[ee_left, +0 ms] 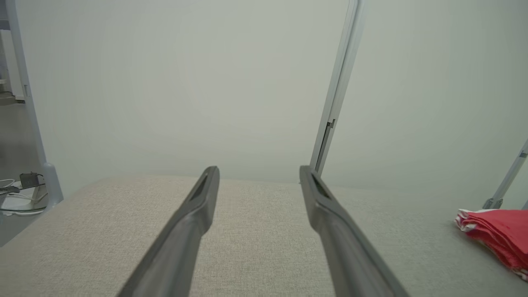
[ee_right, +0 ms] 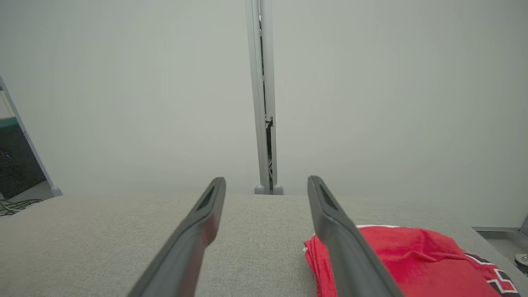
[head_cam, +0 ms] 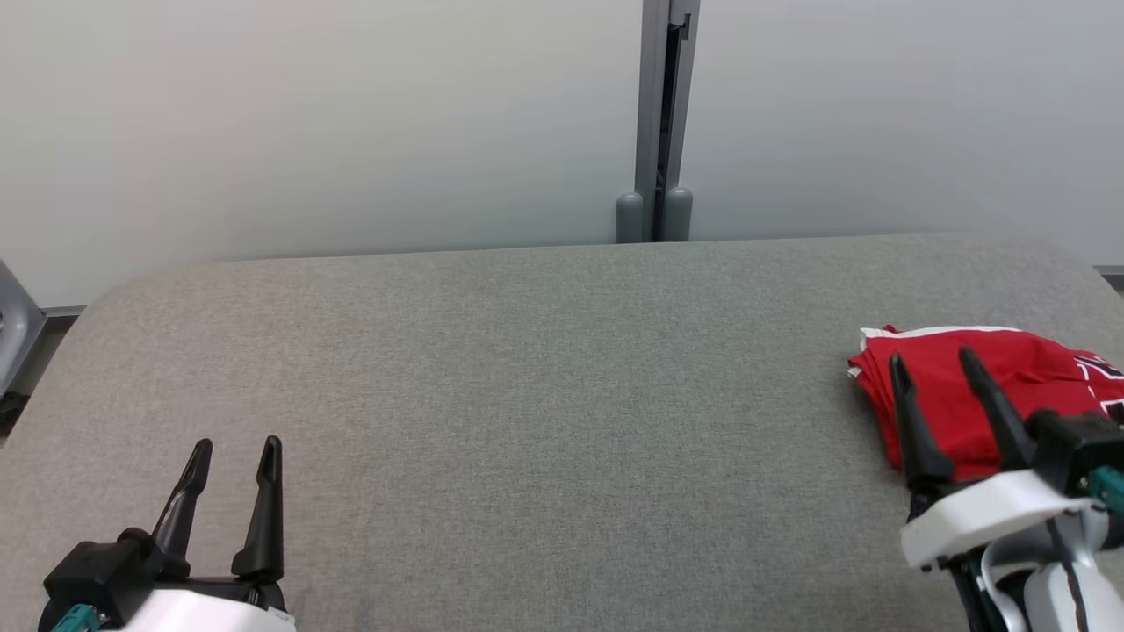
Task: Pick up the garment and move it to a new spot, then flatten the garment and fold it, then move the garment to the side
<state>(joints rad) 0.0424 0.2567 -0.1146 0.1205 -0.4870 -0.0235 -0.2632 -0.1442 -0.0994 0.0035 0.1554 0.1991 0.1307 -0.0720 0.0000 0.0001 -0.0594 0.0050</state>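
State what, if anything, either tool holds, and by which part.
Nothing is held. The left tool and the right tool both stand open; the red garment lies free on the table.

You lose the red garment (head_cam: 1036, 377) past the right edge of the head view, and the right gripper (head_cam: 933, 358) stands in front of its near part. Its black-and-white print (head_cam: 1102, 373) is cut short there, with too little showing to read. In the right wrist view one finger (ee_right: 344, 247) covers the garment's left side, and the bottom edge cuts it off. The cables (ee_left: 16, 194) at the left of the left wrist view are too small to make out.
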